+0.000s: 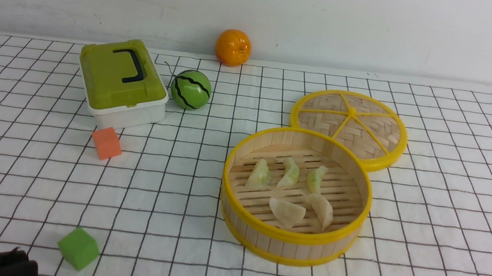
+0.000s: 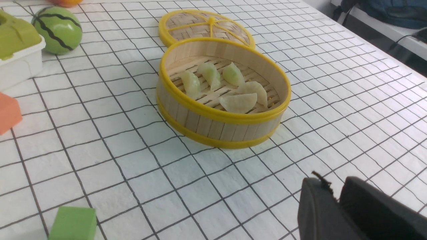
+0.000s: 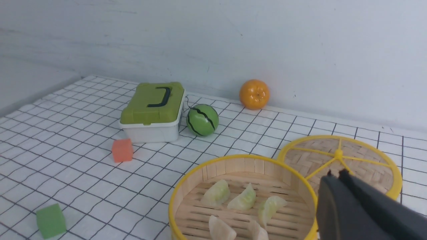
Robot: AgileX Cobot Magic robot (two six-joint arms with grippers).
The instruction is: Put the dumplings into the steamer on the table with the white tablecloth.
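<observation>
The steamer (image 1: pixel 290 236), a round bamboo basket with yellow rims, stands right of centre on the table's white tablecloth (image 1: pixel 175 203). Inside it lie several dumplings: three pale green ones (image 1: pixel 291 172) in a row at the back and two cream-white ones (image 1: pixel 287 212) in front. They also show in the left wrist view, dumplings (image 2: pixel 238 102) in the steamer (image 2: pixel 217 128). My left gripper (image 2: pixel 335 186) is part open and empty, low over the cloth, well short of the steamer. My right gripper (image 3: pixel 334 173) is shut and empty, well above the table.
The woven lid with yellow spokes (image 1: pixel 350 126) lies flat behind the steamer, touching it. A green-lidded box (image 1: pixel 121 81), a watermelon ball (image 1: pixel 190 89) and an orange (image 1: pixel 233 47) stand at the back left. An orange cube (image 1: pixel 107 143) and a green cube (image 1: pixel 78 248) lie on the left.
</observation>
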